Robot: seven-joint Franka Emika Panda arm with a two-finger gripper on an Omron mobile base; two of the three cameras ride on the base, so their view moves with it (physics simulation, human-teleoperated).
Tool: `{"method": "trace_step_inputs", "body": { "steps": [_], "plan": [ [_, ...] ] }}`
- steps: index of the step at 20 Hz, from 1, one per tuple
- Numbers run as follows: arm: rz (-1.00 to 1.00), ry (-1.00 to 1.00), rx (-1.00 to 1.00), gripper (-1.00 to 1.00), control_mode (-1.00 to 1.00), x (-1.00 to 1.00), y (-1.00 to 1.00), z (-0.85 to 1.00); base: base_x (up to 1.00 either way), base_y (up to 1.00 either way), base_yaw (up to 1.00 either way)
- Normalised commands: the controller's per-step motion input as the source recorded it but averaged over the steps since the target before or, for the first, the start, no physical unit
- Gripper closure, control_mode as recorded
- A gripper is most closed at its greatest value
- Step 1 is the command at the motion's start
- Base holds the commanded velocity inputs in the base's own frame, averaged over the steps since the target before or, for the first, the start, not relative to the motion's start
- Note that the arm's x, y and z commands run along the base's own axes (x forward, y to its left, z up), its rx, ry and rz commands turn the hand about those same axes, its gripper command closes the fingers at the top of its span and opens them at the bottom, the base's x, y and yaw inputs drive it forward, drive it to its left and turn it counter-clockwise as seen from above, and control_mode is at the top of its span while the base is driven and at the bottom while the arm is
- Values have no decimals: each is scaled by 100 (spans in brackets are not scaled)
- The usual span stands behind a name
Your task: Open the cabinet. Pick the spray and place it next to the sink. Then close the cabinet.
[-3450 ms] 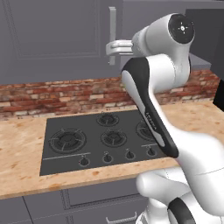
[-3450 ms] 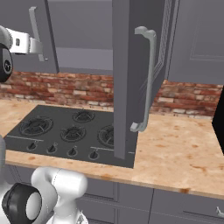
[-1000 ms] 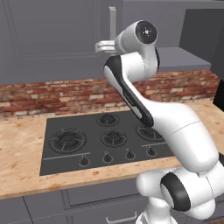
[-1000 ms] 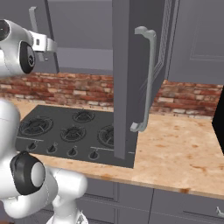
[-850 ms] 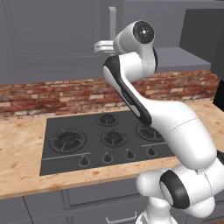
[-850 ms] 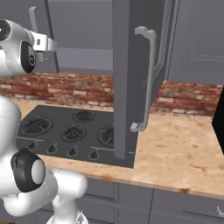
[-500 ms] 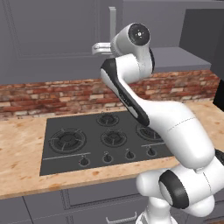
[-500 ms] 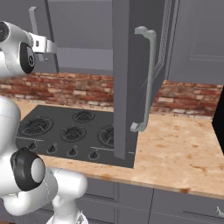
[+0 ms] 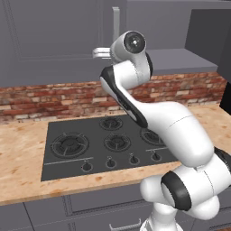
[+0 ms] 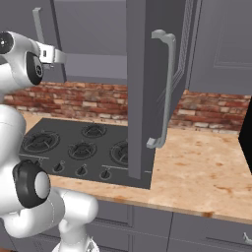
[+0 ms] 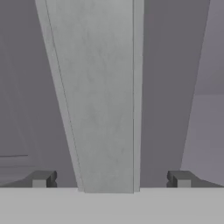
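Tool jaws stand spread wide, one dark fingertip on each side of a long silver bar handle that runs straight ahead of the tool between them. Neither tip touches the bar as far as the hand view shows; the tool grips nothing. Behind the bar lies the dark-grey panelled face of the left door of the cabinet, which appears shut.

From the left base view the tool sits high against that door, at the lower part of the same handle, with the white arm reaching up to it from below and behind. In the right base view the tool points toward the handle at the far left.

To the tool's right, the cabinet's other door stands swung out toward the cameras, edge-on, its own long handle facing right. The cabinet's opening lies between the tool and this open door; its inside looks plain grey, and I cannot tell where the spray is.

Well below the tool a black cooktop with four burners sits in the speckled tan bench, with a red brick backsplash behind it. Grey drawers run under the bench.
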Motion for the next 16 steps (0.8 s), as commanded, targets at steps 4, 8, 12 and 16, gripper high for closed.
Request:
{"method": "trace_step_inputs", "body": {
  "steps": [4,8,12,16],
  "plan": [
    [-6,-3,-1,-100,-100,49,0,-10,0,0,0],
    [-5,-4,-1,-100,-100,35,0,-8,0,0,0],
    [-1,0,0,-100,-100,9,0,-6,0,0,0],
    [0,0,0,-100,-100,0,0,0,0,0,0]
  ]
}}
